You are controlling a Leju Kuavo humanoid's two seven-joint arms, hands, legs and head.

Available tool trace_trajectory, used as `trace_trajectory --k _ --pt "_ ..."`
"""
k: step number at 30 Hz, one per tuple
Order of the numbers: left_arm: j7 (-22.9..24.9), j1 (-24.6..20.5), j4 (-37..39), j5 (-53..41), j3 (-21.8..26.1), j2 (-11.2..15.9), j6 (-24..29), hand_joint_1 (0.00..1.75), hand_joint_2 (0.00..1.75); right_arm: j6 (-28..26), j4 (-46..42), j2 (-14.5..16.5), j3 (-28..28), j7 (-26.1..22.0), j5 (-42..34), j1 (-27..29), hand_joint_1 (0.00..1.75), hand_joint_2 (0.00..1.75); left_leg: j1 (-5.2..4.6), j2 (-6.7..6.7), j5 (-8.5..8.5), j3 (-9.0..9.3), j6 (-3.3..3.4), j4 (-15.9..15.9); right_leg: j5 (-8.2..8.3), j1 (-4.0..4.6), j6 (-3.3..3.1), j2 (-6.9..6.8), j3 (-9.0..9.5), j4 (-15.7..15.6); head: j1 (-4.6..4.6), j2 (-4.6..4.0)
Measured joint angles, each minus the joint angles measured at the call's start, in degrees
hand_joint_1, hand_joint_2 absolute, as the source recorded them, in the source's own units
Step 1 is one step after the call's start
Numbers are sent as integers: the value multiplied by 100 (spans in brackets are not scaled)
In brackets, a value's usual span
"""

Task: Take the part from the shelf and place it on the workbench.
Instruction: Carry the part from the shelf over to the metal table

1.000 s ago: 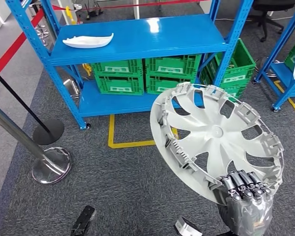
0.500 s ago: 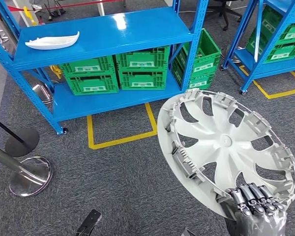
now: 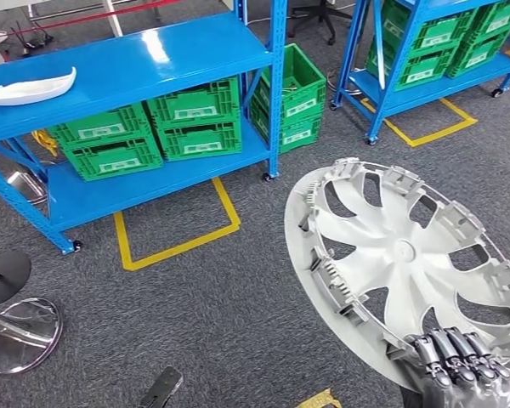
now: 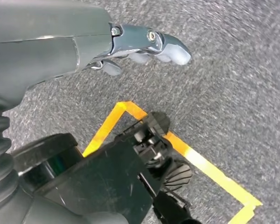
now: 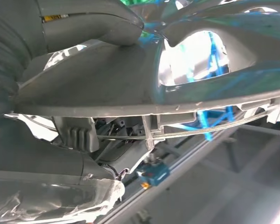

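Right hand [image 3: 461, 365]: at the near right of the head view; dark fingers [image 3: 455, 353] curl over the lower rim of the wheel cover, thumb pressed on its other face in the right wrist view. Firm hold, as far as I can judge.
Wheel cover [image 3: 403, 263]: silver, spoked, inner clip side up; held tilted in the air above the carpet, off the shelf, touching nothing but the hand.
Left hand [image 4: 145, 44]: hangs over the grey carpet [image 3: 227, 314], fingers fairly straight and together, holding nothing.
Floor marks: yellow tape outline [image 3: 175, 229] on the carpet before the rack.
Blue shelf rack [image 3: 130, 64]: well apart from the cover; a white moulded part [image 3: 28, 87] lies on its top shelf, green crates [image 3: 153, 127] on the lower one.
Second rack [image 3: 426, 51]: farther right, more green crates.
Done: pick from the shelf looks complete.
Left: carry to the counter and set the cover down; no counter visible, so roughly halfway by my estimate.
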Motion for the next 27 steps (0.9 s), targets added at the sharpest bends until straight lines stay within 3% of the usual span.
trace_trajectory --k 1,3,5,6,7,8,10,12,14,15,16,17,18,19,21,22,23,25,27 --pt "3 0 1 -17 -10 -1 2 0 175 0 -14 13 -14 -7 0 9 175 175 12 -107 -107 -43 -35 111 28 -11 -47 56 -24 -4 -2 0" --pt "22 7 2 -42 -22 1 7 0 175 0 -42 34 -33 -4 1 19 175 175 30 -392 -508 -279 -85 694 91 -29 -121 171 -71 -8 -8 0" --pt "60 14 2 -51 -25 11 -4 0 175 1 -55 44 -49 40 1 23 175 175 34 -494 -855 -592 -85 1440 147 -25 -144 313 -145 -3 -4 0" --pt "87 10 1 -54 -25 20 -20 0 175 1 -57 44 -61 65 1 26 175 175 33 -504 -883 -660 -76 1615 170 -23 -140 393 -176 -1 -4 0" --pt "112 -2 1 -59 -25 28 -36 0 175 1 -57 44 -73 79 1 30 175 175 34 -518 -796 -621 -62 1567 192 -23 -130 473 -199 1 -3 0" --pt "137 -19 1 -64 -25 36 -51 0 175 1 -58 44 -84 85 1 37 175 175 35 -554 -620 -475 -43 1304 211 -26 -115 554 -214 3 -4 0" --pt "180 -55 1 -75 -25 44 -71 0 175 0 -60 44 -102 96 2 59 175 175 52 -782 -269 -57 -3 518 242 -24 -72 700 -240 18 -5 0" --pt "217 -81 0 -84 -26 46 -83 0 175 1 -72 45 -116 116 3 82 175 175 68 -973 -166 163 15 58 279 -21 -13 824 -300 42 1 0" --pt "234 -92 0 -89 -27 42 -86 0 175 1 -90 46 -130 128 3 107 175 175 61 -921 -169 160 53 4 335 -39 64 944 -382 29 3 0" --pt "236 -100 0 -90 -27 40 -86 0 175 1 -98 46 -136 133 3 127 175 175 61 -853 -149 149 89 -3 341 -42 99 902 -420 39 2 0" --pt "236 -110 0 -92 -28 34 -86 0 175 1 -105 46 -141 136 2 141 175 175 65 -785 -128 140 126 -11 293 -37 126 775 -469 111 20 0" --pt "235 -118 0 -94 -28 29 -86 0 175 0 -110 46 -144 139 3 147 175 175 72 -714 -109 129 157 -22 175 -28 148 601 -556 291 45 0" --pt "235 -118 0 -96 -29 31 -86 0 175 0 -115 46 -146 143 3 146 175 175 68 -639 -99 116 175 -23 -15 -22 165 397 -670 597 66 0" --pt "238 -105 0 -97 -29 34 -86 0 175 1 -116 46 -146 149 3 138 175 175 60 -562 -93 101 186 -21 -231 -23 184 276 -819 982 87 0" --pt "255 -70 0 -93 -27 50 -87 0 175 2 -116 46 -148 172 3 133 175 175 45 -382 -87 78 194 -16 -505 -31 209 205 -1026 1591 90 0" --pt "263 -61 0 -86 -26 54 -93 0 175 2 -116 46 -150 192 3 136 175 175 40 -297 -85 73 195 -15 -490 -32 212 192 -984 1611 90 0" --pt "268 -59 0 -78 -25 54 -103 0 175 2 -116 46 -152 215 3 139 175 175 35 -222 -85 74 194 -15 -374 -31 205 164 -820 1393 90 0" --pt "275 -64 0 -61 -24 54 -126 0 175 1 -115 46 -156 262 3 133 175 175 17 -97 -88 94 179 -13 -95 -5 165 -36 -306 573 90 0" --pt "302 -66 0 -41 -21 57 -145 0 175 1 -112 48 -163 305 2 121 175 175 -10 4 -86 106 134 -6 17 33 93 -191 -4 57 83 0"
